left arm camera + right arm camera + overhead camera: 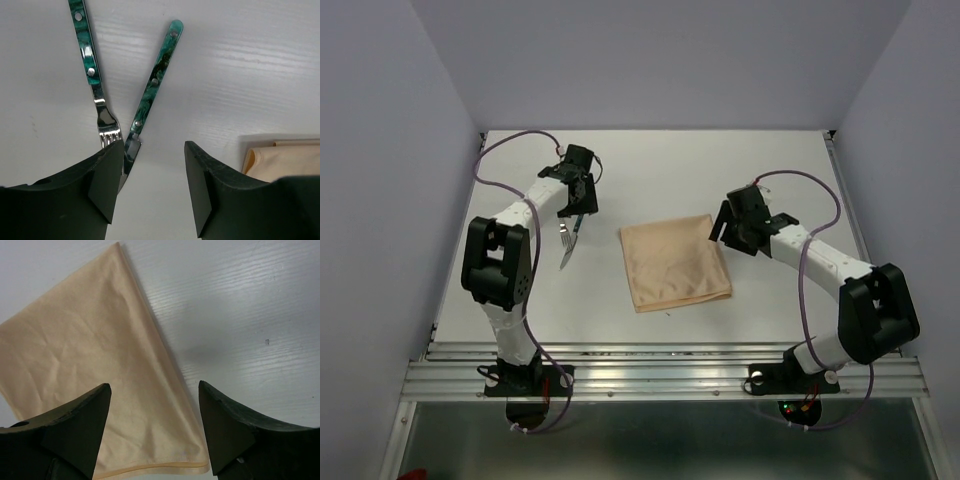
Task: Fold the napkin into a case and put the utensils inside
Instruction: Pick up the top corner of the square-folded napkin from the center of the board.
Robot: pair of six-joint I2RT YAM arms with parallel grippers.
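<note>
The squarely folded napkin lies flat on the bench beneath the right pincer, jaws apart, while the left pincer, jaws apart and apparently holding nothing, hovers over the utensils, whose handles point away.

No text, label, brand, number or sign can be read: none on the napkin ahead of the right jaws, the utensils ahead of the left jaws, or the table.

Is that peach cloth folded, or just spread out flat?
Folded: the napkin lies as a flat square, and stacked layers show at its corner in the left wrist view.
</note>
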